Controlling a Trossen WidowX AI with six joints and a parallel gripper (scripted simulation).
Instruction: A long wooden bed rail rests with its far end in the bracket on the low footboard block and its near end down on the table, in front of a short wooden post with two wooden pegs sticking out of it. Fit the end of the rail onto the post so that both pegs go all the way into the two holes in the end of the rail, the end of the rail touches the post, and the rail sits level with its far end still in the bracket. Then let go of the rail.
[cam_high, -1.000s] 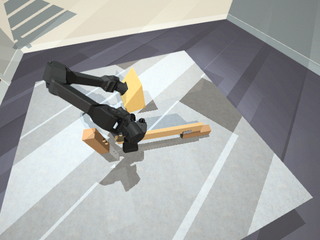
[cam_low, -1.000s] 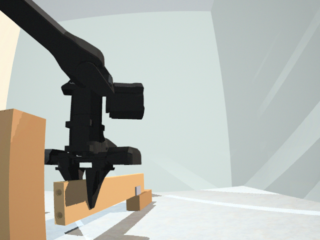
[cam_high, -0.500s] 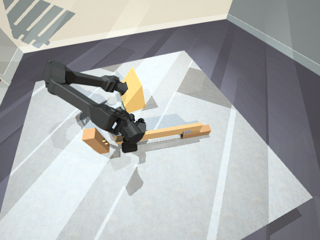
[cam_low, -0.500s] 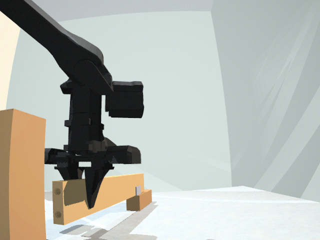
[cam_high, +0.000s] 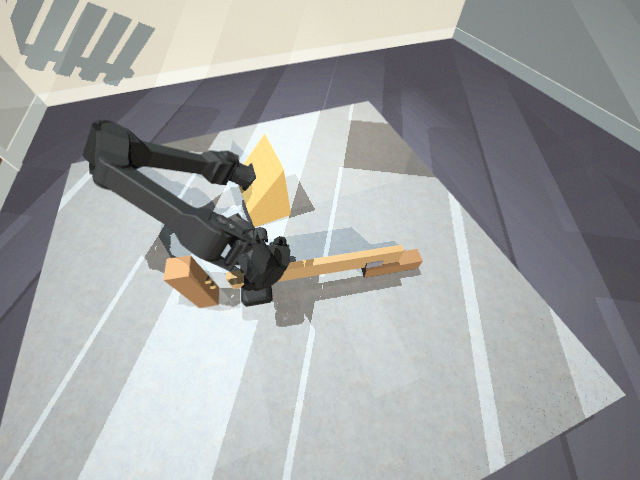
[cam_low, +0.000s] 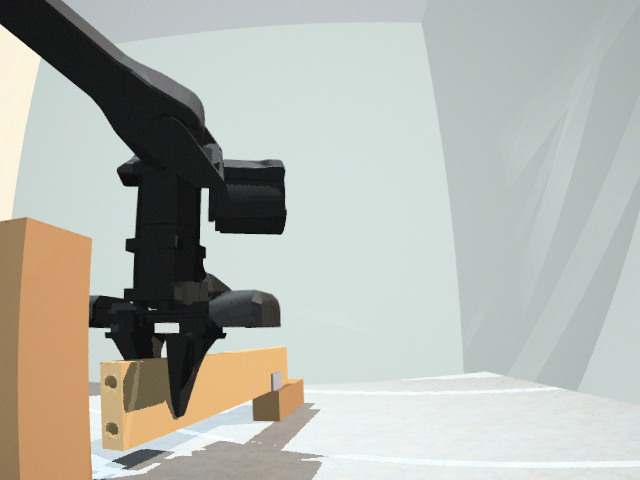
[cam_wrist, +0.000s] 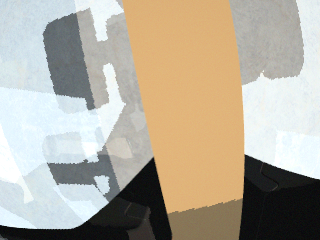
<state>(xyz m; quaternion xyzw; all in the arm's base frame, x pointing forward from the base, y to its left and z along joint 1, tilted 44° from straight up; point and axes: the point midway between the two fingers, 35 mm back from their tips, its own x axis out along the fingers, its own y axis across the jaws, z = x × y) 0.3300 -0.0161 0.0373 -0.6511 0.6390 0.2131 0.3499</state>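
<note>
The long light-wood rail (cam_high: 351, 258) (cam_low: 232, 372) (cam_wrist: 190, 100) has its far end in the grey bracket (cam_high: 374, 264) (cam_low: 276, 381) on the low footboard block (cam_high: 405, 263) (cam_low: 292, 400). My gripper (cam_low: 159, 384) (cam_wrist: 187, 156) is shut on the rail near its near end, one finger on each side. The near end hangs above the mat with its shadow below; its two holes face the post (cam_high: 199, 286) (cam_low: 54, 335). The two pegs (cam_high: 210, 282) stick out toward the rail end, with a small gap between. Whether the rail is exactly level I cannot tell. The pegs are hidden in the exterior view.
A yellow wedge-shaped block (cam_high: 266, 186) stands behind the rail, close to the arm's forearm. The arm reaches in from the left, above and behind the post. Shadows cross the pale mat.
</note>
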